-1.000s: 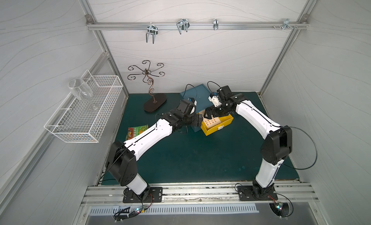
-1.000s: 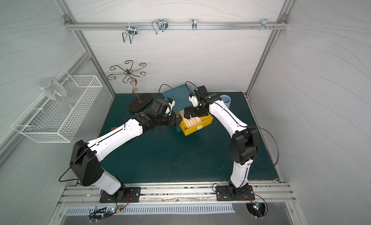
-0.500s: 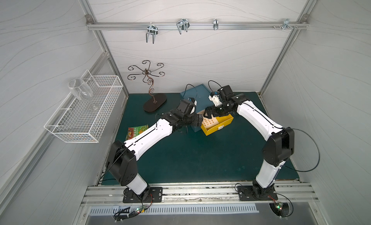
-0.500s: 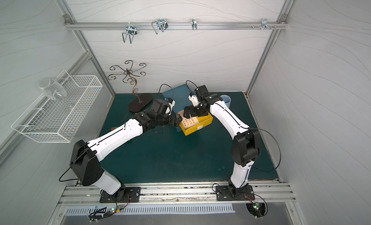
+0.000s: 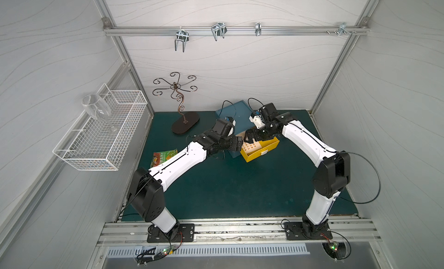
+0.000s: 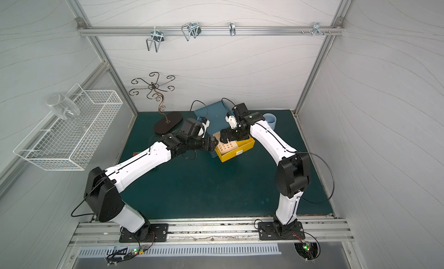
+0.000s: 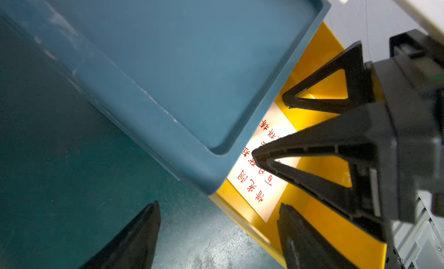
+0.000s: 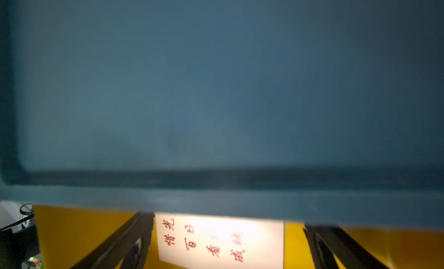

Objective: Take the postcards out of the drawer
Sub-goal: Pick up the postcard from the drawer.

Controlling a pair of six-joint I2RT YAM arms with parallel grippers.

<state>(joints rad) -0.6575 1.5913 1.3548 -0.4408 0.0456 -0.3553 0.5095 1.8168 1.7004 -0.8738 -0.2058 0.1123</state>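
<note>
Hovering at drawer point(image 5: 260, 152) left wall, left gripper point(image 7: 219, 204) gapes wide, empty, one finger outside wall, one over drawer. Postcards point(image 8: 216, 242) lie flat in drawer, partly under box point(image 7: 192, 63). Right gripper point(image 8: 228, 222) inside drawer, jaws spread wide astride postcards, gripping nothing.

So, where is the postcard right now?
In both top views the postcard lies flat in the open yellow drawer, beside the blue box, straddled by the open right gripper.
</note>
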